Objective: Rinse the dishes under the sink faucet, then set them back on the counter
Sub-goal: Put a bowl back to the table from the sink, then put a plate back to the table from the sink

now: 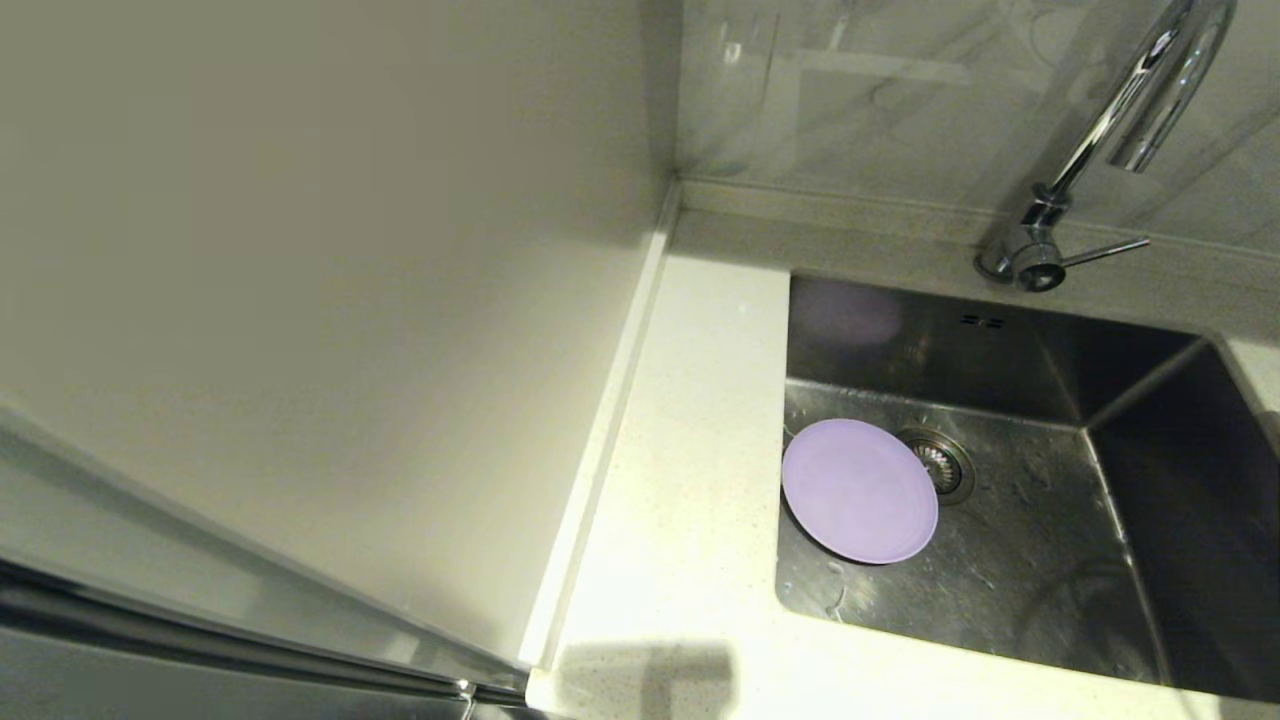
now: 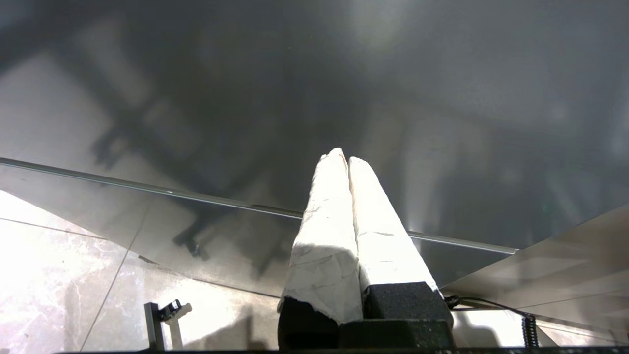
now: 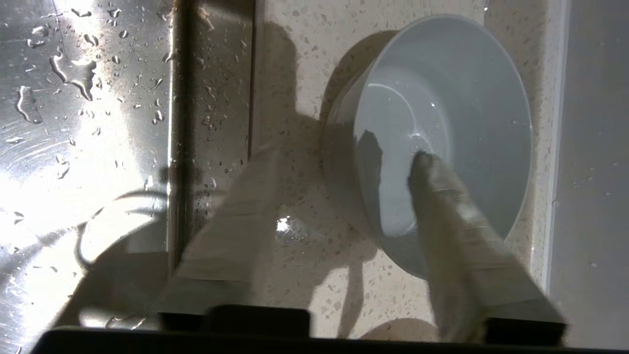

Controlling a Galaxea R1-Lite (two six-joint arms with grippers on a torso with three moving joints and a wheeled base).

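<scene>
Resting parked off to my left, my left gripper (image 2: 344,160) has its jaws together. Right of the white bench (image 1: 690,420), the lilac plate (image 1: 860,490) lies in the sink (image 1: 1010,560). My right gripper (image 3: 344,206), jaws apart, straddles the blue-grey bowl (image 3: 442,128) wall; lifting carelessly could tip it.

A plain beige wall panel (image 1: 330,300) fills the space beside a grey marbled backsplash (image 1: 880,90), meeting it at the corner, while a glossy marble-patterned floor (image 2: 59,265) lies well below that panel, beneath a dark cabinet front (image 2: 245,98).
</scene>
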